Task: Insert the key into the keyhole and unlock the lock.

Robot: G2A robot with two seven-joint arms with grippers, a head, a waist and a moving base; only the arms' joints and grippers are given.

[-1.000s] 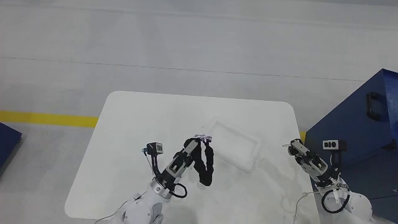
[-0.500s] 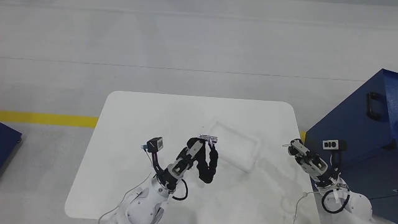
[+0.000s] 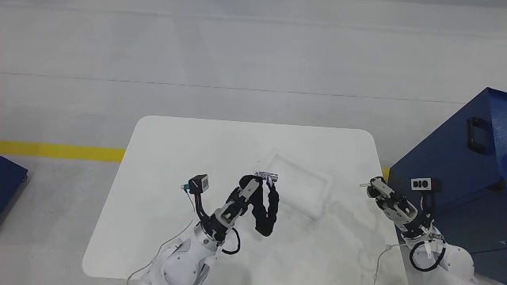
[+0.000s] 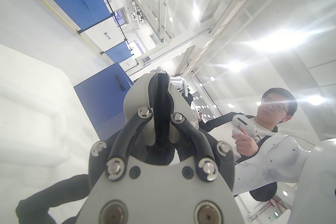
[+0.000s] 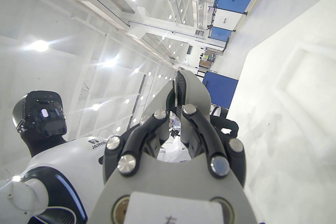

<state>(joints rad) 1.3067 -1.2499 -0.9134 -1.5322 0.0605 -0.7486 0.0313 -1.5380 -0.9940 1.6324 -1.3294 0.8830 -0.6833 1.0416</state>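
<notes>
The left gripper [image 3: 264, 179] hangs over the middle of the desk [image 3: 174, 158], just beside the near-left corner of a shallow white tray [image 3: 307, 187]. Its fingers are pressed together on a silvery metal piece, apparently the lock [image 4: 178, 82], which sticks out past their tips. The right gripper [image 3: 373, 184] is at the desk's right edge, near a blue cabinet [image 3: 467, 166]. Its fingers pinch a thin flat piece, seemingly the key [image 5: 174, 93]. Lock and key are well apart.
</notes>
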